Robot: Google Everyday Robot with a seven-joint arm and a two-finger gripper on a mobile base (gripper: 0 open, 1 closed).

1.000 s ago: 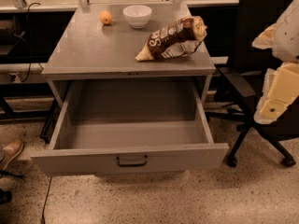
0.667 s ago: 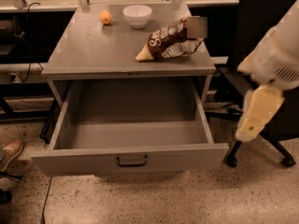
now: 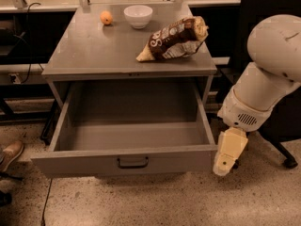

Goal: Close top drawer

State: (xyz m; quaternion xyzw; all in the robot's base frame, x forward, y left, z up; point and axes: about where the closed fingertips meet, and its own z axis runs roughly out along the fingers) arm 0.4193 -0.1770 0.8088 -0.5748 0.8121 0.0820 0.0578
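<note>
The top drawer (image 3: 127, 160) is a wide grey metal drawer pulled far out of the cabinet, and its inside is empty. Its flat front panel carries a small dark loop handle (image 3: 132, 162) at the centre. My gripper (image 3: 224, 166) hangs low at the right, pointing down, just beside the right end of the drawer's front panel. The white arm (image 3: 268, 74) rises behind it to the upper right. The two lower drawers are hidden under the open drawer.
On the cabinet top (image 3: 94, 46) lie a brown chip bag (image 3: 175, 39), a white bowl (image 3: 138, 15) and an orange (image 3: 106, 17). A black office chair (image 3: 277, 126) stands behind the arm at right. A shoe (image 3: 10, 153) and a cable (image 3: 47, 192) lie on the floor at left.
The arm has swung in from the right edge, down and to the left, bringing the gripper next to the right front corner of the drawer. The drawer has not moved.
</note>
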